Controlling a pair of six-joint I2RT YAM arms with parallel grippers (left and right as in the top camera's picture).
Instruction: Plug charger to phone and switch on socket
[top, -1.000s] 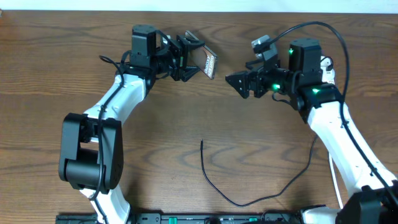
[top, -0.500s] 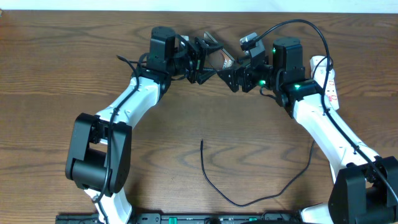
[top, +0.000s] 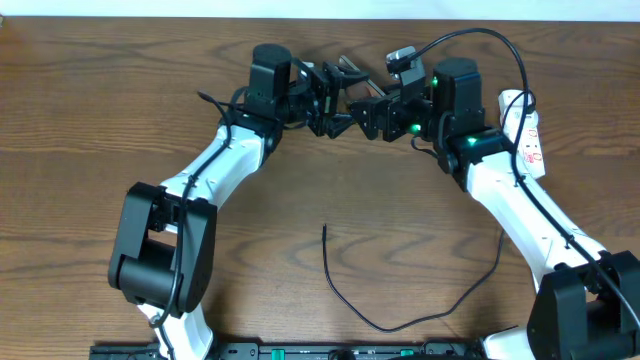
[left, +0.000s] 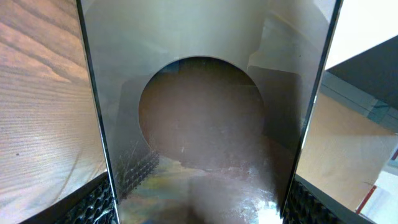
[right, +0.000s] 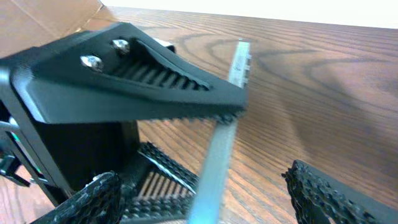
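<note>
My left gripper (top: 335, 102) is shut on the phone (top: 348, 70) and holds it off the table at the top centre. In the left wrist view the phone's glossy brownish back (left: 202, 112) with its round mark fills the frame between the two pads (left: 93, 202). My right gripper (top: 368, 112) faces it from the right and is open. In the right wrist view the phone's thin edge (right: 217, 149) stands between my right gripper's fingers (right: 323, 193), touching neither. The charger (top: 390, 327) lies loose on the wood below, its plug tip (top: 324, 229) free. The socket (top: 530, 140) lies at the right, partly behind my right arm.
The black finger of the left gripper (right: 124, 68) fills the upper left of the right wrist view, close to my right fingers. A black cable loops above the right arm (top: 500, 45). A dark rail (top: 320, 350) runs along the table's front edge.
Both arms have swung inward. The left gripper carried the phone to the right, and the right gripper moved left until its fingers flank the phone's edge.
</note>
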